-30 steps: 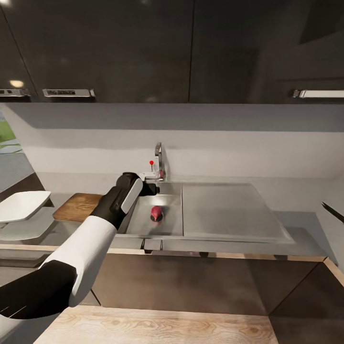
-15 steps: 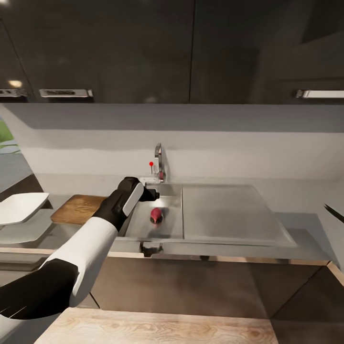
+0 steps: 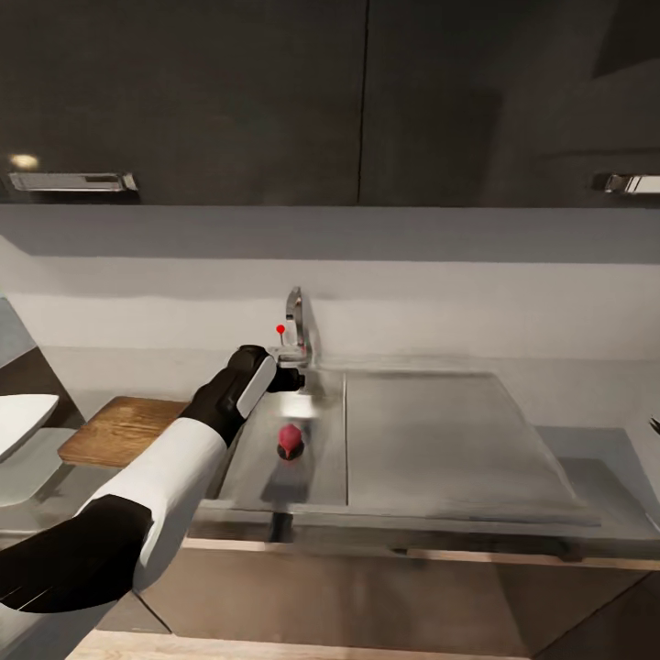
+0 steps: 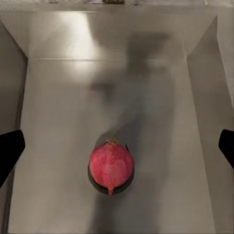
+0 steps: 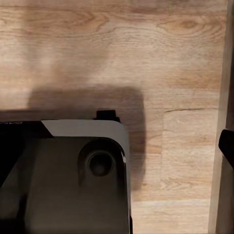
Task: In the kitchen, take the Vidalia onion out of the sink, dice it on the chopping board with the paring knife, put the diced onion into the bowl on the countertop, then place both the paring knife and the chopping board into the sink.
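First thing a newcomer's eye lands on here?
The red onion lying alone on the floor of the grey steel sink, the one spot of colour. Next, the left gripper poised above the basin with its fingers spread wide on either side of the onion, touching nothing. Then the chopping board on the countertop left of the sink.

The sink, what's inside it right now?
Inside the sink a round red onion lies on the steel floor, alone. The left gripper hangs above it, jaws open. The drain can't be seen from here.
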### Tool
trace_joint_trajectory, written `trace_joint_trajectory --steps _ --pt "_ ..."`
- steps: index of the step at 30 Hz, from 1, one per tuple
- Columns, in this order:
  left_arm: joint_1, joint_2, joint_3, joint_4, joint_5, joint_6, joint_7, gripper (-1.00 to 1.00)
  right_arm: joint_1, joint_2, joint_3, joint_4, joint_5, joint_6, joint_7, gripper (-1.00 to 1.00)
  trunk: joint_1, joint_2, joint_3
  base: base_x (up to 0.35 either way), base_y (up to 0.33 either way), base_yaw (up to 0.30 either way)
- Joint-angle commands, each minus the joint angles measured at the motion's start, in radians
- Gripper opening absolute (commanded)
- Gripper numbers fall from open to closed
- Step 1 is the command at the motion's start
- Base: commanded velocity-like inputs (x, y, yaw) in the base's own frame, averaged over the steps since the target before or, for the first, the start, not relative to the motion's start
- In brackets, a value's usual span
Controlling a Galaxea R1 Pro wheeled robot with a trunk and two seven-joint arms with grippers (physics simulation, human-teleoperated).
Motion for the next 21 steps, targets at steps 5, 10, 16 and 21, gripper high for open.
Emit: trace_joint_trajectory --steps 5,10,16,21 --pt "-0.001 0.0 -0.003 0.059 0.011 -0.036 0.009 1.0 -0.001 0.0 0.008 0.001 -0.01 -0.003 -0.003 1.0 0.001 -0.001 -0.001 0.198 -0.09 0.0" --pt "-0.001 0.0 -0.003 0.138 0.012 -0.082 0.003 1.0 0.005 0.0 0.008 0.001 -0.01 -0.003 -0.002 1.0 0.001 -0.001 -0.001 0.039 -0.019 0.0" --pt "-0.001 -0.001 -0.003 0.202 0.012 -0.139 0.001 1.0 0.009 -0.002 0.008 0.001 -0.01 -0.003 -0.002 1.0 0.001 -0.001 -0.001 0.007 -0.003 0.0" --pt "-0.001 0.0 -0.003 0.218 0.014 -0.148 0.006 1.0 0.01 -0.003 0.008 0.001 -0.01 -0.003 -0.002 1.0 0.001 -0.001 -0.001 0.001 0.0 0.0"
